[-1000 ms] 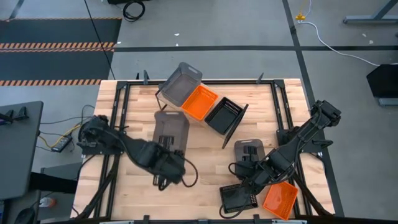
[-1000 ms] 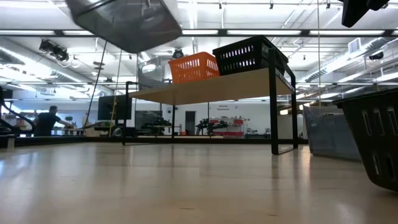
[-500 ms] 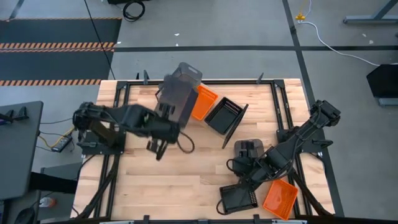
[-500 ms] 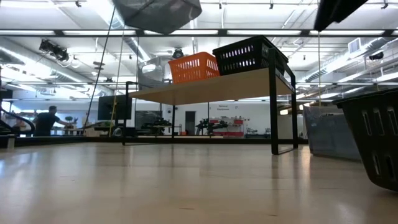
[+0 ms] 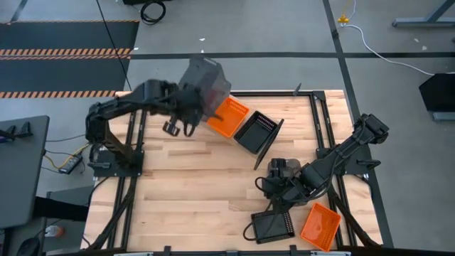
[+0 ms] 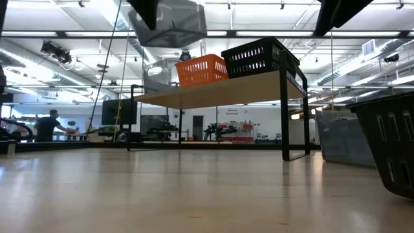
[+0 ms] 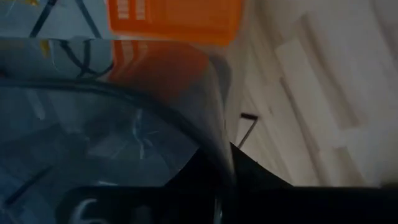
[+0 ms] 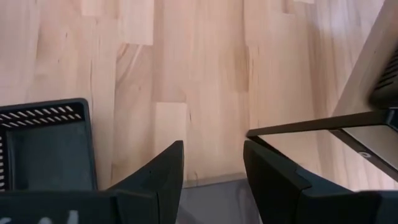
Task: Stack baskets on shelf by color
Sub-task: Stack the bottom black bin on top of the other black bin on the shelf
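The high camera looks straight down on the whole worktop (image 5: 213,185). The low one sits at its surface, facing level across to the shelf (image 6: 220,90), which both share. Each wrist camera looks closely past its arm's fingers (image 8: 273,180) at the worktop.

Shelf (image 6: 213,90) is light wood with black end frames; on it sit a bright orange basket (image 5: 229,117) with fine slotted walls and a black slotted basket (image 5: 256,131). A plain grey basket (image 5: 205,84) is up by the dark left arm. Tabletop (image 5: 206,206) is pale slatted wood, with another black slotted basket (image 5: 272,227) and an orange one (image 5: 320,226) near its front edge.
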{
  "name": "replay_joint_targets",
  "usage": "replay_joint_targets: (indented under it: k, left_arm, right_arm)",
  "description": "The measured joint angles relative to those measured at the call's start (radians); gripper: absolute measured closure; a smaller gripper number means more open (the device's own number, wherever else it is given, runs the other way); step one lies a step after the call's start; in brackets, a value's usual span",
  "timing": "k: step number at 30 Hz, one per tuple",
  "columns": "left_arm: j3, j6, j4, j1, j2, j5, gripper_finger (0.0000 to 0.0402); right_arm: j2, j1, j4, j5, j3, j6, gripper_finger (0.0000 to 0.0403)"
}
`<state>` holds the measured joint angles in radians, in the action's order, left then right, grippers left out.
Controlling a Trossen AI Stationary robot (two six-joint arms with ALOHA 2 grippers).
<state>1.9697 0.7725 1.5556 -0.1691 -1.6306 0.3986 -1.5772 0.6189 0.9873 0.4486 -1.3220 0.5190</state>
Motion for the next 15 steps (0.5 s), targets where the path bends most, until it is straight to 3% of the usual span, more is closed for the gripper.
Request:
replay_joint_targets:
  k: [8, 15]
  left_arm:
    - [0.000, 0.202, -0.044, -0.137, -0.014, -0.109, 0.0395]
    - [0.000, 0.247, -0.060, -0.181, -0.060, -0.153, 0.0395]
  right_arm:
    - [0.000, -0.002, 0.000, 0.006, 0.000, -0.018, 0.0229]
    - [0.000, -0.001, -0.002, 0.024, 0.000, 0.033, 0.0229]
